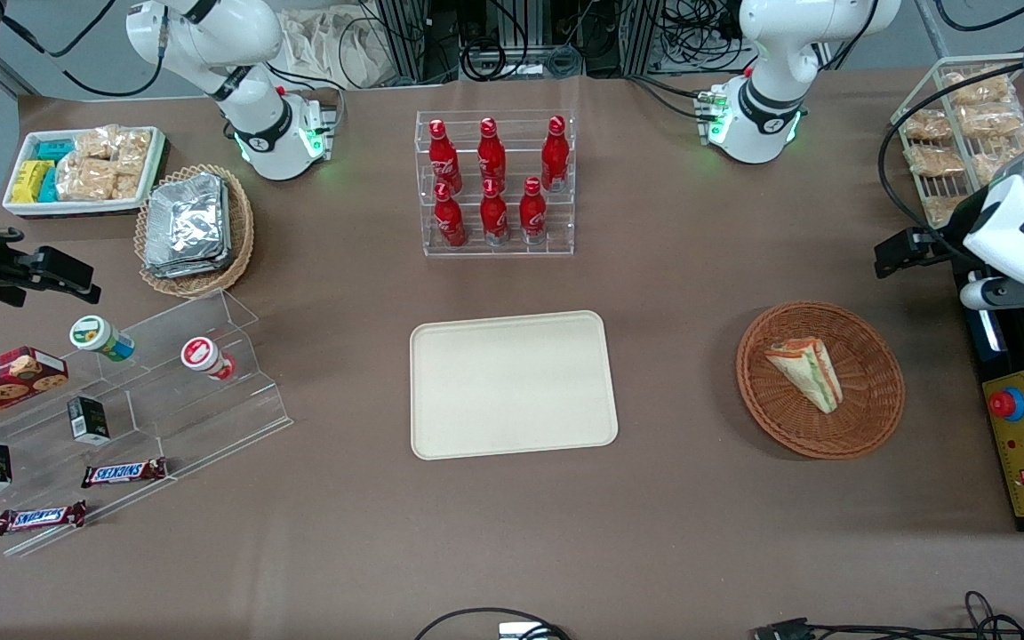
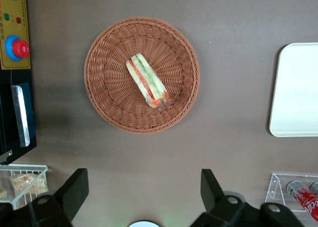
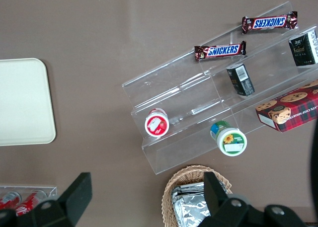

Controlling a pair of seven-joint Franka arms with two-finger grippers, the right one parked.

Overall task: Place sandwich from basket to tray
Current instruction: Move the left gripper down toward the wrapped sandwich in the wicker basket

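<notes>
The sandwich (image 1: 805,371), a clear-wrapped white bread wedge with orange and green layers, lies in the round reddish-brown wicker basket (image 1: 868,418) toward the working arm's end of the table. The cream tray (image 1: 512,384) lies bare at the table's middle. My left gripper (image 1: 908,250) hangs high above the table, a little farther from the front camera than the basket. In the left wrist view the gripper (image 2: 143,187) is open and empty, its fingers (image 2: 74,189) wide apart over bare table beside the basket (image 2: 107,103), with the sandwich (image 2: 148,81) and the tray's edge (image 2: 293,88) in sight.
A clear rack of red bottles (image 1: 494,182) stands farther from the front camera than the tray. A wire basket of snack packs (image 1: 956,133) and a black-and-yellow control box with a red button (image 1: 1023,444) sit at the working arm's end. Foil packets, snacks and a clear stepped shelf (image 1: 165,391) lie toward the parked arm's end.
</notes>
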